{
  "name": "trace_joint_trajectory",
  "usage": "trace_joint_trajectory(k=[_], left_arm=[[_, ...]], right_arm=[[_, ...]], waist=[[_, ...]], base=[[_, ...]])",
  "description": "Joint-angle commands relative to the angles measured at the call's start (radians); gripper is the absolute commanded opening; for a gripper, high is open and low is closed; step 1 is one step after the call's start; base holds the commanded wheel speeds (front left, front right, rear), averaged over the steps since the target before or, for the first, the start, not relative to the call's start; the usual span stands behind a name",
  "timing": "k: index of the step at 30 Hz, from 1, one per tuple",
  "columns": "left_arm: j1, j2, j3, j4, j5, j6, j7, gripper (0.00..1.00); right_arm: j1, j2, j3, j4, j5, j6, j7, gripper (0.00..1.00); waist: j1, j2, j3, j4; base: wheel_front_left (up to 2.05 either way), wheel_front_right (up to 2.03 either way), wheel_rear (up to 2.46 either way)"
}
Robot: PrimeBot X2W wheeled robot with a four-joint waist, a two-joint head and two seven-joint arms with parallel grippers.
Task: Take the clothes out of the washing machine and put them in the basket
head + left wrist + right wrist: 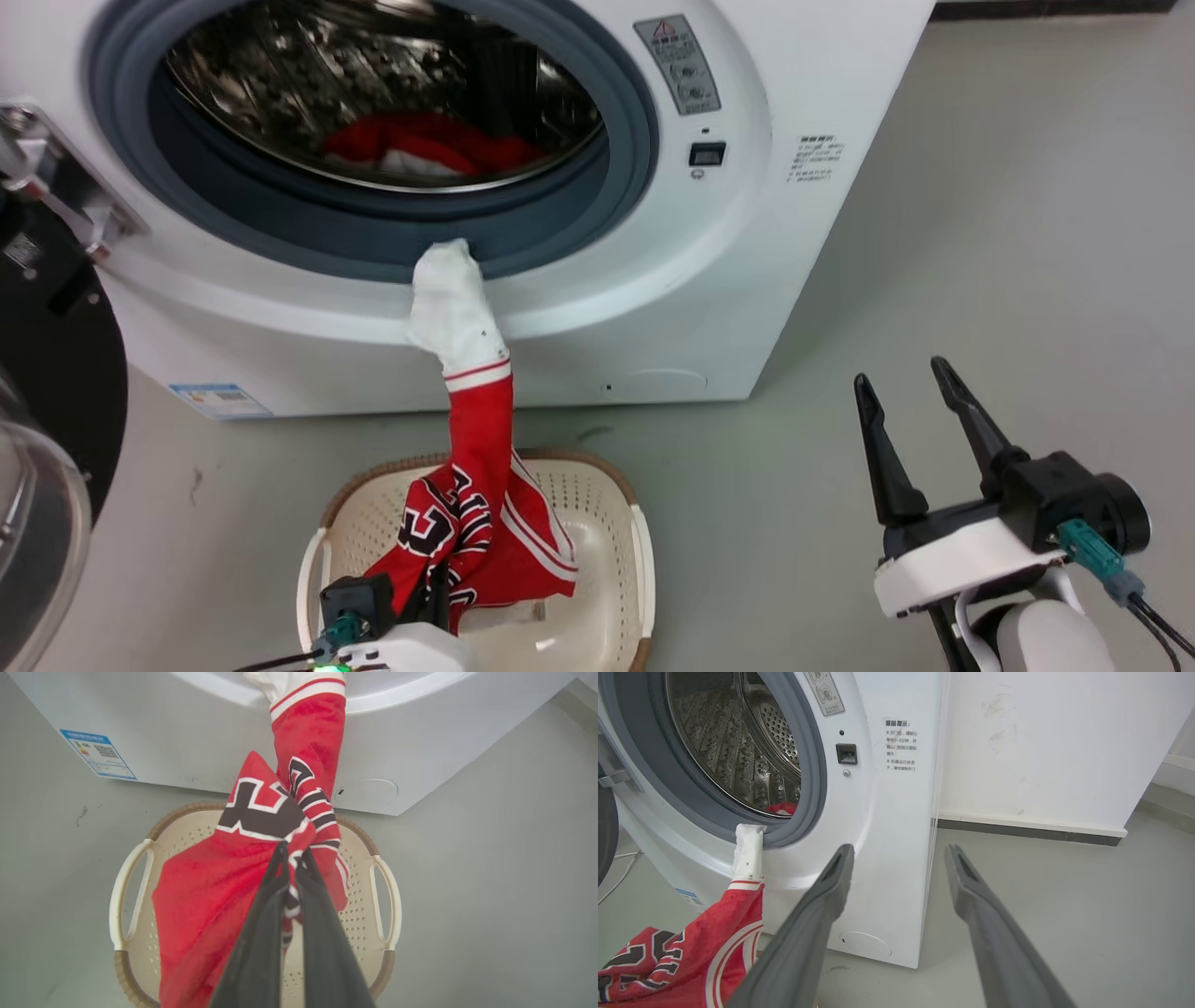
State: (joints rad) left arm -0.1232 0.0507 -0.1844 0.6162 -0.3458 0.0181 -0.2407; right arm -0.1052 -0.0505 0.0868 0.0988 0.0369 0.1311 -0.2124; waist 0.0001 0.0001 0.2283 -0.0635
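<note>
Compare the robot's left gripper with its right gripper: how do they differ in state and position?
The left gripper is shut on the red jersey; the right gripper is open, holding nothing. The left gripper hangs over the basket; the right gripper is over the floor beside it. Both have two long dark fingers.

The left gripper is clamped on the jersey at 7 o'clock in the head view; the right gripper is held at 4 o'clock, fingers spread, pointed toward 12.
</note>
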Motion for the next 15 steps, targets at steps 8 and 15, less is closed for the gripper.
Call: trace_joint_trajectory(k=[8, 15], left_arm=[[-0.126, 0.000, -0.053, 0.192, -0.061, 0.010, 0.001, 0.00], [-0.299, 0.005, -0.035, 0.359, -0.086, 0.018, -0.008, 0.00]], right_arm=[[-0.079, 0.001, 0.015, -0.002, 0.007, -0.001, -0.018, 1.00], [-0.152, 0.001, 0.021, -0.012, 0.008, -0.001, -0.030, 1.00]], waist=[[-0.0001, -0.0001, 0.194, -0.036], [-0.0001, -0.0001, 0.362, -0.062]], base=[[0.00, 0.00, 0.00], [0.00, 0.00, 0.00]])
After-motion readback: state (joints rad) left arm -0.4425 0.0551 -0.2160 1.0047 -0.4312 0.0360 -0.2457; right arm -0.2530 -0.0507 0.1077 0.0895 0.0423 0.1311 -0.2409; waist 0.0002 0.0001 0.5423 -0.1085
